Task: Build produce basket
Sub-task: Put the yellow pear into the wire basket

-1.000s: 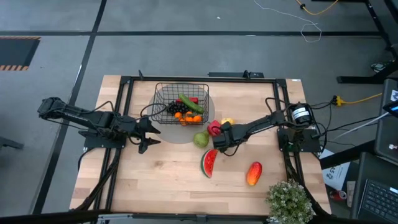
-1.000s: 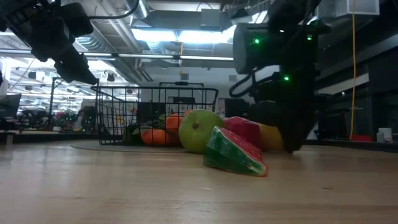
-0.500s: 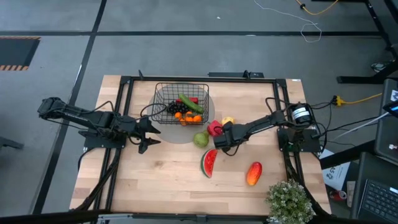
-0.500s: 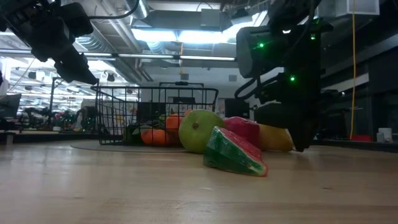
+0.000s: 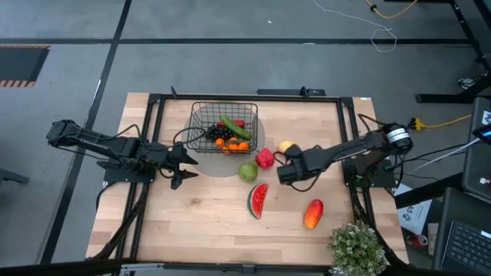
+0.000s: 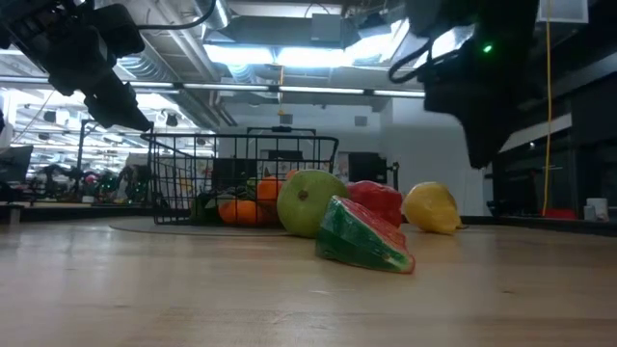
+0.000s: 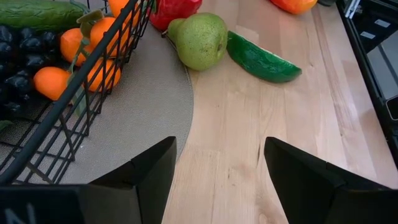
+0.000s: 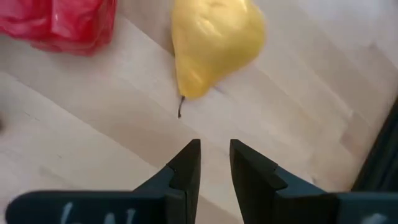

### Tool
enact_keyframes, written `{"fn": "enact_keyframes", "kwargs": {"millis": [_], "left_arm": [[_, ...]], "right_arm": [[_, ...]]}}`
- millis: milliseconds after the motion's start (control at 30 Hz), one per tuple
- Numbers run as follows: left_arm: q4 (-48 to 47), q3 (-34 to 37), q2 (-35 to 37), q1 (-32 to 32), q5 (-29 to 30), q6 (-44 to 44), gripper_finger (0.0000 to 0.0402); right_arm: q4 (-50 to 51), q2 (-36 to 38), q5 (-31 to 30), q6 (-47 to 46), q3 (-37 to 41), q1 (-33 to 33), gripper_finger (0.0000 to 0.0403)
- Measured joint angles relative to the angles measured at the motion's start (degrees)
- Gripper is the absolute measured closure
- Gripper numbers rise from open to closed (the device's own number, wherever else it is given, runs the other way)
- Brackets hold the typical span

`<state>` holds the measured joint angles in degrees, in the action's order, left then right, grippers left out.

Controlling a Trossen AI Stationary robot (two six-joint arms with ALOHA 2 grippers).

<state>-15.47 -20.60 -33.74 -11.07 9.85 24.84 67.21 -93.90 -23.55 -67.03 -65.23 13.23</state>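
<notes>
The black wire basket stands on a round grey mat at the far middle and holds a cucumber, oranges and dark grapes. A green pear, a watermelon slice, a red fruit, a yellow fruit and an orange-red mango lie on the table. My right gripper hangs above the table near the yellow fruit, its fingers a narrow gap apart and empty. My left gripper is open and empty, left of the pear.
A potted leafy plant stands at the near right corner. The grey mat reaches out from under the basket toward the pear. Bare wood lies at the near left.
My right gripper has lifted off the table and drawn back toward the right edge, away from the red and yellow fruits. The yellow fruit, half hidden behind it before, now shows whole in the low view.
</notes>
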Motion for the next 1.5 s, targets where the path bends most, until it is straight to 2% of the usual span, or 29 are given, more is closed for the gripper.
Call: {"fn": "enact_keyframes", "kwargs": {"millis": [167,367,533,633,733,833,1033,1100,1233,1500], "left_arm": [[0.0,0.0,0.0,0.0,0.1,0.0,0.0160],[0.0,0.0,0.0,0.0,0.1,0.0,0.0160],[0.0,0.0,0.0,0.0,0.1,0.0,0.0160],[0.0,0.0,0.0,0.0,0.1,0.0,0.0160],[0.0,0.0,0.0,0.0,0.2,0.0,0.0160],[0.0,0.0,0.0,0.0,0.2,0.0,0.0160],[0.0,0.0,0.0,0.0,0.2,0.0,0.0160],[0.0,0.0,0.0,0.0,0.2,0.0,0.0160],[0.0,0.0,0.0,0.0,0.2,0.0,0.0160],[0.0,0.0,0.0,0.0,0.2,0.0,0.0160]], "right_arm": [[9.3,2.6,-0.2,-9.5,0.0,3.9,0.0315],[23.1,5.6,-1.1,-28.0,0.0,12.1,0.0315],[19.3,8.6,-7.1,-36.7,3.3,18.4,0.0315],[17.4,10.3,-7.1,-42.5,8.2,19.7,0.0315],[11.1,12.8,-5.9,-45.3,14.9,19.6,0.0315],[-2.5,16.2,-4.6,-43.1,21.7,17.6,0.0315],[-30.4,20.8,-5.6,-25.0,30.9,12.0,0.0315],[-34.1,21.5,-6.8,-19.8,31.7,9.8,0.0315],[-35.4,21.4,-9.4,-14.3,31.5,5.6,0.0315],[-47.0,21.2,-6.8,-1.7,31.2,0.1,0.0315]]}}
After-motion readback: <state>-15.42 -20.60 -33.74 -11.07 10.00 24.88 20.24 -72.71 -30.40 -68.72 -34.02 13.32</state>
